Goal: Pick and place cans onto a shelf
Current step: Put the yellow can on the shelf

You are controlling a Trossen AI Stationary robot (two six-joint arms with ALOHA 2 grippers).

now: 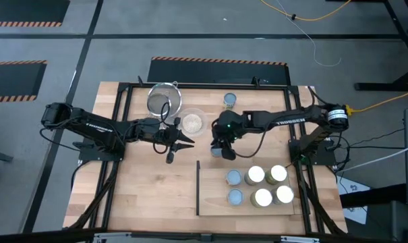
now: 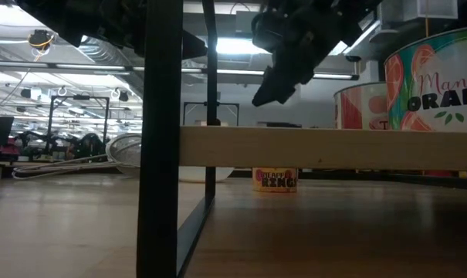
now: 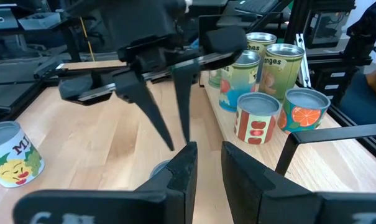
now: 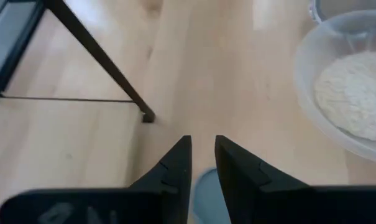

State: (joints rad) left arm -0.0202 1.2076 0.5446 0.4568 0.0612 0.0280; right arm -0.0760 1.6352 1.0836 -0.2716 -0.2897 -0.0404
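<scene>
Pale wood is forming the surface (image 1: 150, 196), sitting on a grey floor with hazard-striped mats. Lying flat toward five o'clock on it, the shelf (image 1: 214, 196) is running its long axis from nine to three o'clock, with its thin dark upright edge (image 1: 197, 187) at the nine o'clock end. Six cans (image 1: 263, 197) are standing upright on the shelf toward its three o'clock end, axes vertical, tops facing up. Another can (image 1: 230, 100) is standing upright alone toward twelve o'clock on the surface. A mesh strainer (image 1: 163, 100) and a bowl of grains (image 1: 191, 121) are sitting near eleven o'clock.

From three o'clock, the right tool (image 1: 219, 150) is reaching toward the centre, pointing downward over a blue-topped can (image 4: 207, 194) just beyond the shelf; its fingers (image 4: 175, 163) are standing slightly apart, and I cannot tell whether they are touching the can. From nine o'clock, the left tool (image 1: 179, 143) is hanging near the centre, its fingers (image 3: 183, 171) narrowly parted and holding nothing.
</scene>
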